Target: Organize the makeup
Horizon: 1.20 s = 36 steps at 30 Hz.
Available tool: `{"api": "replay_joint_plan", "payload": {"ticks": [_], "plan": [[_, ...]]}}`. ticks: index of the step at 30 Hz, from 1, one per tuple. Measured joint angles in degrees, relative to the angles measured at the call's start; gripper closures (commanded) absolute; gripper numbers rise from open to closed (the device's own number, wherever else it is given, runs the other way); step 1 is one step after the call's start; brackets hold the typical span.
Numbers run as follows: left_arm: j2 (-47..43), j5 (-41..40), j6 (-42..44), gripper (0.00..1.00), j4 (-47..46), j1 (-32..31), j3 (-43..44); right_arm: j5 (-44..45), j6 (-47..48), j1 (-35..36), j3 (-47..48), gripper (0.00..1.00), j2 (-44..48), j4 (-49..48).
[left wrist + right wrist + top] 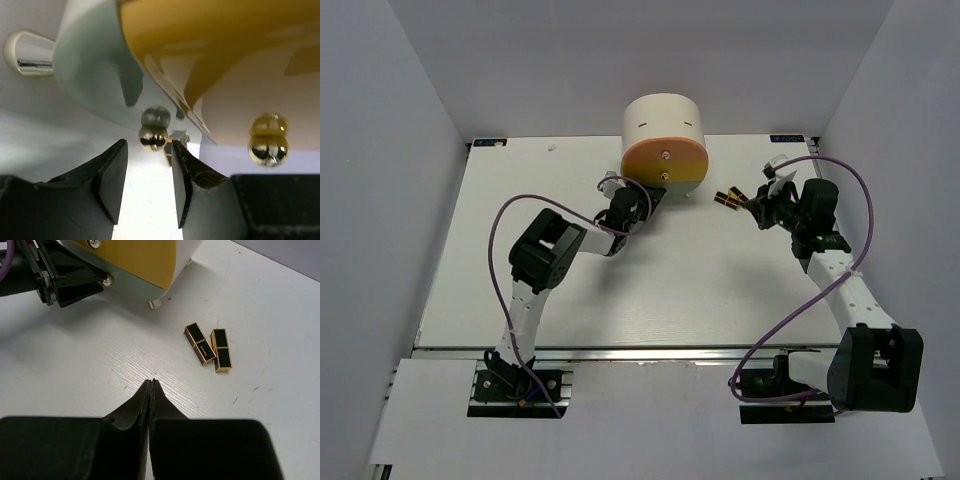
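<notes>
Two black-and-gold lipstick tubes [200, 344] [220, 350] lie side by side on the white table, also visible as the tubes [728, 198] right of the cabinet. My right gripper [151, 382] is shut and empty, hovering a short way in front of them; from above it [757, 208] is just right of the tubes. My left gripper [149, 145] is open at the cabinet's lower front, with a small gold knob [153, 137] just ahead of its fingertips, not clamped. From above, the left gripper [638, 203] sits under the cabinet's front edge. No other makeup shows.
The cream cylindrical cabinet [663, 125] with an orange and yellow front [665, 165] stands at the back centre. A second gold knob [268, 150] and a cabinet foot [27, 52] show in the left wrist view. White walls enclose the table [620, 290].
</notes>
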<state>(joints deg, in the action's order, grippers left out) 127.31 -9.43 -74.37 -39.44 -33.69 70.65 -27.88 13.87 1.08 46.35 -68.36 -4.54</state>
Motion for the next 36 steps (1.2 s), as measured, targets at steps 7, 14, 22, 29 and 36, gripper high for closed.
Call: {"api": "replay_joint_plan", "payload": {"ticks": [7, 14, 22, 29, 36], "plan": [[2.4, -1.2, -2.1, 0.55, -0.5, 0.0, 2.3, -0.8, 0.0, 0.0, 0.0, 1.0, -0.6, 0.0], [2.5, -1.7, -3.5, 0.73, -1.6, 0.0, 2.2, -1.1, 0.0, 0.0, 0.0, 1.0, -0.8, 0.1], [1.5, -1.7, -5.4, 0.79, -7.8, 0.0, -3.3, -1.5, 0.0, 0.0, 0.0, 1.0, -1.5, 0.8], [-5.5, -1.3, -5.9, 0.79, -11.5, -0.8, -15.1, -1.4, 0.0, 0.0, 0.0, 1.0, -3.6, 1.9], [-10.1, -1.1, -7.1, 0.78, -13.4, -3.2, -22.8, -1.4, 0.3, -0.1, 0.5, 1.0, -6.8, 3.6]]}}
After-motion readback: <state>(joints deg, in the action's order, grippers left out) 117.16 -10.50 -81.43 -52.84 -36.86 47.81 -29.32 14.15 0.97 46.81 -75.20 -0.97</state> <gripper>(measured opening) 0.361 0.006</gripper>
